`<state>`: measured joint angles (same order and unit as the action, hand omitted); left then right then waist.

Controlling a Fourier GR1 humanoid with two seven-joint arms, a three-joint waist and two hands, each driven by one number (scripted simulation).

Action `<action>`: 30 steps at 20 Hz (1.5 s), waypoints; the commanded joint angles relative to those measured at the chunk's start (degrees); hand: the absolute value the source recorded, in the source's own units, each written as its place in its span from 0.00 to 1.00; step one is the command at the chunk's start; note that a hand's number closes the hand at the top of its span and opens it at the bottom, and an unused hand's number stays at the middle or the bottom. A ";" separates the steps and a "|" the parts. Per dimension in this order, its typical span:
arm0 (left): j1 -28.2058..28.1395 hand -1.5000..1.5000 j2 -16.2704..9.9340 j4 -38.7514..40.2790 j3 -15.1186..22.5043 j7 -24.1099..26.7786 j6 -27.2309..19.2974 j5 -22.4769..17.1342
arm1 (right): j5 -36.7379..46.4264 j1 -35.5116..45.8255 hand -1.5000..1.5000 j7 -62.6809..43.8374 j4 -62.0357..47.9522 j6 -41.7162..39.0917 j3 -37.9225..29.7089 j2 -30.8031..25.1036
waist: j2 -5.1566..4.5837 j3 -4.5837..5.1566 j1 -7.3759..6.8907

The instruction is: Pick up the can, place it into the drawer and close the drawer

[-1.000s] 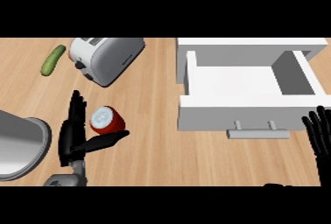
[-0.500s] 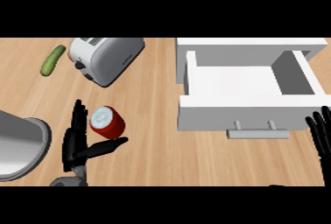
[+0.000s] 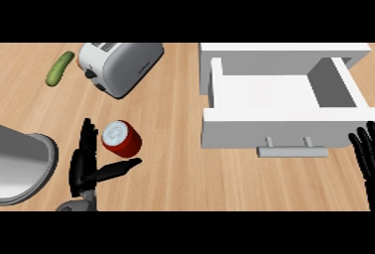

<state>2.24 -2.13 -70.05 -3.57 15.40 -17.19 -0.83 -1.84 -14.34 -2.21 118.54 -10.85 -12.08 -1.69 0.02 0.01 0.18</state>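
Red can [image 3: 121,139]: standing on the counter at 1 o'clock of the left hand [image 3: 86,166], between straight fingers and thumb, ungrasped. Right hand [image 3: 364,154]: fingers spread, resting at 3 o'clock.

We find no legible text, label, brand, number or sign on any surface; the can [image 3: 121,138] lid markings cannot be read.

Bare counter [image 3: 176,124] between can [image 3: 121,137] and open drawer [image 3: 282,94], drawer interior unoccupied, toaster [image 3: 121,64] behind can, grey pot [image 3: 22,163] crowding the left.
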 commanded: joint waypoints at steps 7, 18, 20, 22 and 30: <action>6.46 0.00 -1.36 12.39 -4.36 5.11 2.74 -3.27 | -2.23 1.20 0.00 0.30 -1.21 -0.84 -2.61 -0.87 | -0.03 0.00 0.06; 9.63 0.00 -0.97 16.02 -4.42 5.94 1.20 -2.91 | -7.39 -0.36 0.00 -5.58 5.00 -3.15 -5.68 -3.25 | 0.00 0.00 0.24; 12.85 0.00 -2.13 20.34 -6.02 7.82 1.68 -3.61 | -2.22 0.67 0.00 -5.11 4.30 -0.82 -1.81 -0.52 | -0.03 0.01 0.17; 13.53 0.00 -3.02 22.31 -7.03 9.09 3.68 -4.91 | 0.87 -2.38 0.00 -1.56 4.15 0.13 1.67 1.58 | -0.03 0.01 0.19; 13.39 0.00 -2.55 20.23 -4.84 7.49 4.33 -4.70 | -5.42 -1.34 0.00 -2.62 3.32 -2.32 -4.30 -1.42 | 0.02 -0.01 0.08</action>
<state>15.85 -3.40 -48.54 -8.84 23.97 -14.88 -5.03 -3.54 -15.17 -4.81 122.45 -11.18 -12.65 -1.41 0.00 0.02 0.32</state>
